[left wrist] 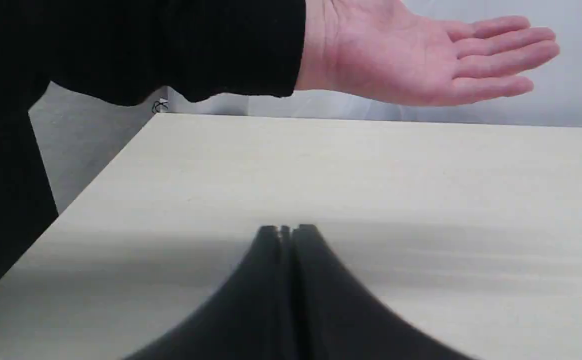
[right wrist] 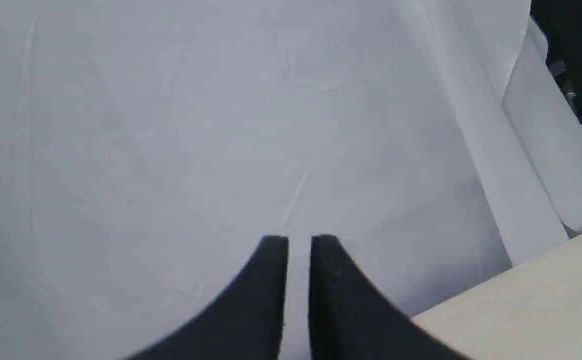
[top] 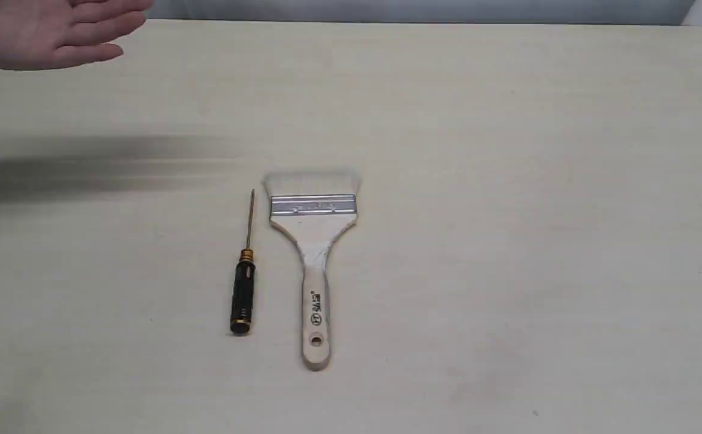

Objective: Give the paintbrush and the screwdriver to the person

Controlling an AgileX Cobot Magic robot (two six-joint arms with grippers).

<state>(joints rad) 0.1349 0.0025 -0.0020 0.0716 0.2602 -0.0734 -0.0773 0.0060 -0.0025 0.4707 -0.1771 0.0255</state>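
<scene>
The paintbrush (top: pixel 313 241) lies flat mid-table, its pale bristles pointing to the far side and its wooden handle to the near edge. Just left of it, parallel, lies the screwdriver (top: pixel 243 289), with the thin shaft pointing away. The person's hand (top: pixel 43 33) hovers palm up over the far left corner. The left wrist view shows that hand (left wrist: pixel 421 55) with its black sleeve (left wrist: pixel 171 45). My left gripper (left wrist: pixel 287 230) is shut and empty above bare table, well short of the hand. My right gripper (right wrist: pixel 299 241) is empty, with only a narrow slit between its fingers. Neither gripper appears in the exterior view.
The light table (top: pixel 508 241) carries only the two tools. A blurred dark shadow (top: pixel 85 169) crosses its left side. A grey-white cloth backdrop (right wrist: pixel 221 125) fills the right wrist view, with a table corner (right wrist: pixel 546 300) at one side.
</scene>
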